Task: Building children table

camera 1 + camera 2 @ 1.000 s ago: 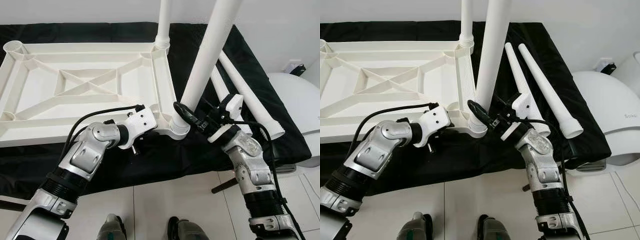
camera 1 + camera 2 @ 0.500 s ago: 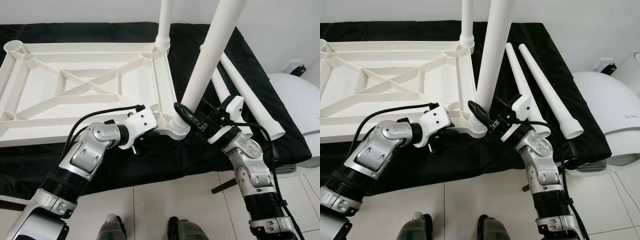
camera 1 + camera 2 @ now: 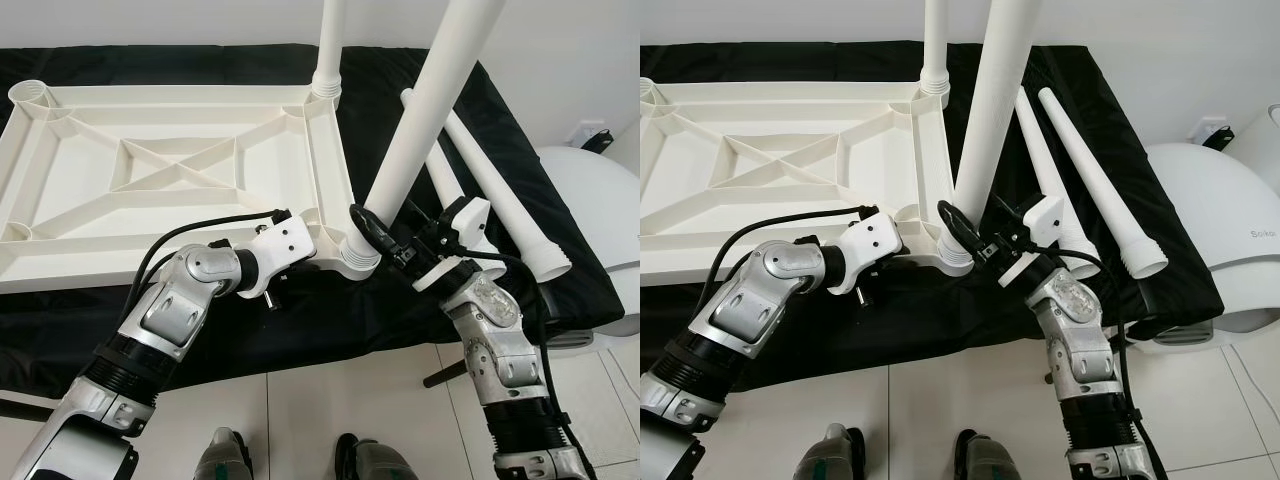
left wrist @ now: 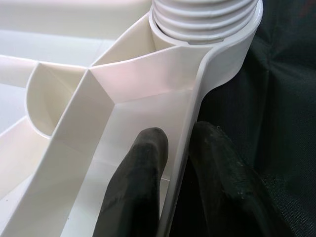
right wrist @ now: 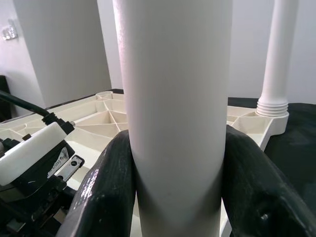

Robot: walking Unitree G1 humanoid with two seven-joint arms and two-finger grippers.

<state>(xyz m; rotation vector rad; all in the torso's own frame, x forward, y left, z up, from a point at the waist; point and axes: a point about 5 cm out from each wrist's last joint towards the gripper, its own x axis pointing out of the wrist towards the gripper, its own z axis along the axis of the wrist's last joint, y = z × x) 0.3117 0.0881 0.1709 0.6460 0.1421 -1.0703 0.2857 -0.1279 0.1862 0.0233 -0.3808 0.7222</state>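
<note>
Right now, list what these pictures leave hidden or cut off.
- Tops of both standing legs, the near leg and the far leg: cut off by the upper edge in the eye views.
- How deep the near leg sits in its corner socket: covered by the socket wall.
- Left gripper pinches the tabletop rim; in the eye views its fingers are behind its own wrist.
- Loose legs: lower ends partly behind the right arm.

Black cloth (image 3: 300, 310) covers the work surface ahead of me, draping toward the pale tiled floor (image 3: 330, 400) on the near side. At far right: a white rounded appliance (image 3: 1215, 215), against a white wall (image 3: 560, 60).
</note>
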